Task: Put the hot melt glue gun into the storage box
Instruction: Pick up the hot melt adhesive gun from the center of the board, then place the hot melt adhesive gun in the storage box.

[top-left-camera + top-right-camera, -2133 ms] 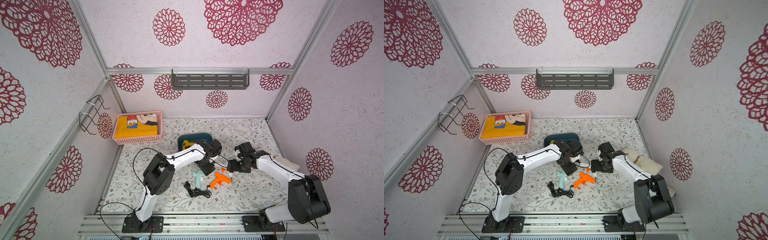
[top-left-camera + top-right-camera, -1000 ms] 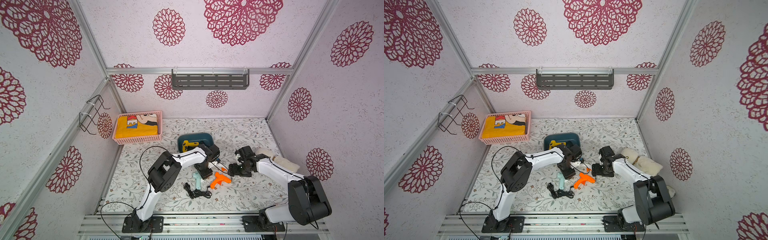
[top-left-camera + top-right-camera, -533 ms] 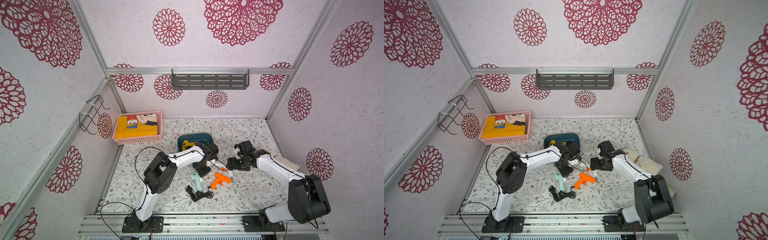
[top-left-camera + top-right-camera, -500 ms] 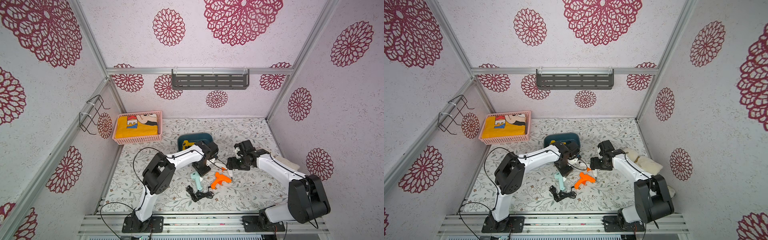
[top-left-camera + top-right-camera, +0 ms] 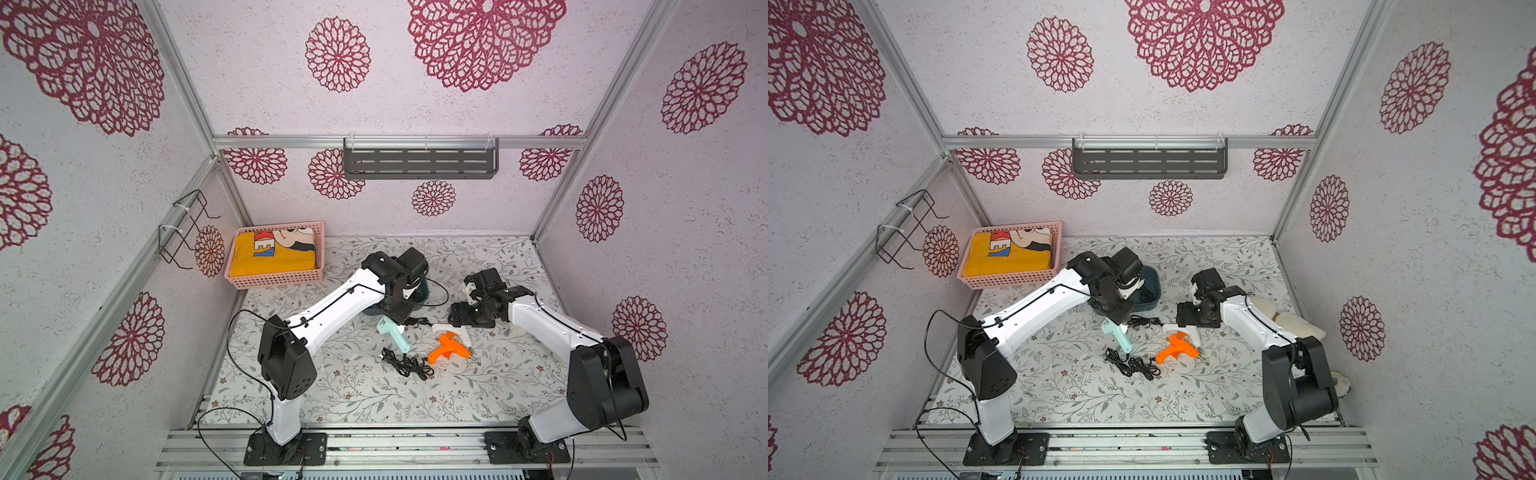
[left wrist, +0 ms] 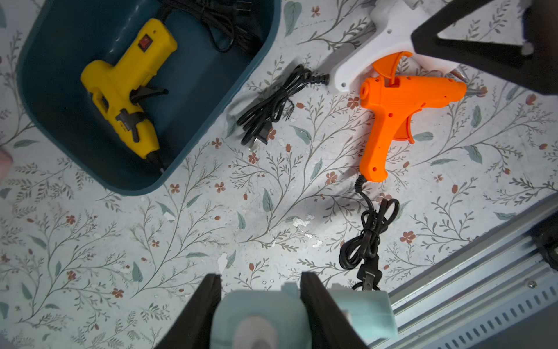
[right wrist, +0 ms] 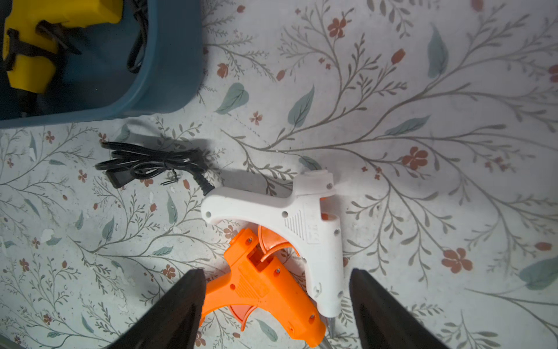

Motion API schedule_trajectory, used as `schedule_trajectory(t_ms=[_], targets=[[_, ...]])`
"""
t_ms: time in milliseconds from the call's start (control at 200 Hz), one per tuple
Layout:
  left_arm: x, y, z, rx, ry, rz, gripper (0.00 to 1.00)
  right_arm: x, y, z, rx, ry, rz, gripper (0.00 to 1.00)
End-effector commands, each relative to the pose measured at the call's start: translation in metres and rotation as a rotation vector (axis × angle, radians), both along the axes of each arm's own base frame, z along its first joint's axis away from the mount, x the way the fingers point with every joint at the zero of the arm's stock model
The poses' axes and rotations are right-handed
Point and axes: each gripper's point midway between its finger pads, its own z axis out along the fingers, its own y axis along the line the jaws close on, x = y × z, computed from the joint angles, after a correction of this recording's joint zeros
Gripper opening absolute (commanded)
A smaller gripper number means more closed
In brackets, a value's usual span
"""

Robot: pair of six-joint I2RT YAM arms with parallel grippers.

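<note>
While left end effector (image 6: 259,275) clasps mint glue gun (image 6: 259,315), right end effector (image 7: 276,272) spread

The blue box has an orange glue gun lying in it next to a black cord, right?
Not quite. The blue box holds a yellow glue gun, not an orange one, next to the black cord. The left wrist view shows it; the orange glue gun lies outside on the table.

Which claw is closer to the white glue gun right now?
Right. The right claw hangs open directly over the white glue gun; the left claw is farther off, closed on the mint glue gun.
</note>
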Motion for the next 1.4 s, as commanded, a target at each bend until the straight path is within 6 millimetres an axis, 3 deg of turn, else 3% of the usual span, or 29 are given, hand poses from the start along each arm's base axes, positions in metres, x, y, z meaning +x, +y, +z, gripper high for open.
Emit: schedule_trajectory(t_ms=[0,330,485,585,766,876,906,1091,1396], targets=[[-0.012,0.014,-0.005,0.064,0.054,0.065,0.07,0.006,0.003,0.007,0.012,-0.019,0.023,0.82],[-0.021,0.049,0.027,0.170,-0.090,0.180,0.07,0.008,0.005,0.003,0.041,-0.023,0.012,0.82],[-0.012,0.046,0.032,0.135,-0.113,0.218,0.07,0.009,0.007,0.001,0.045,-0.022,0.016,0.82],[0.013,0.041,0.040,0.067,-0.134,0.311,0.05,0.010,0.007,0.003,0.042,-0.024,0.015,0.82],[0.082,0.041,0.063,-0.199,-0.178,0.613,0.03,0.011,0.005,0.008,0.037,-0.034,0.002,0.82],[0.115,0.054,0.072,-0.358,-0.167,0.800,0.02,0.012,0.003,0.013,0.037,-0.047,-0.007,0.82],[0.127,0.055,0.056,-0.365,-0.140,0.853,0.02,0.012,0.003,0.014,0.037,-0.047,-0.011,0.82],[0.171,0.054,0.046,-0.530,-0.089,0.983,0.01,0.010,0.002,0.016,0.042,-0.057,-0.026,0.82],[0.202,0.036,-0.002,-0.599,0.016,1.104,0.00,0.017,0.003,0.017,0.049,-0.063,-0.035,0.82]])
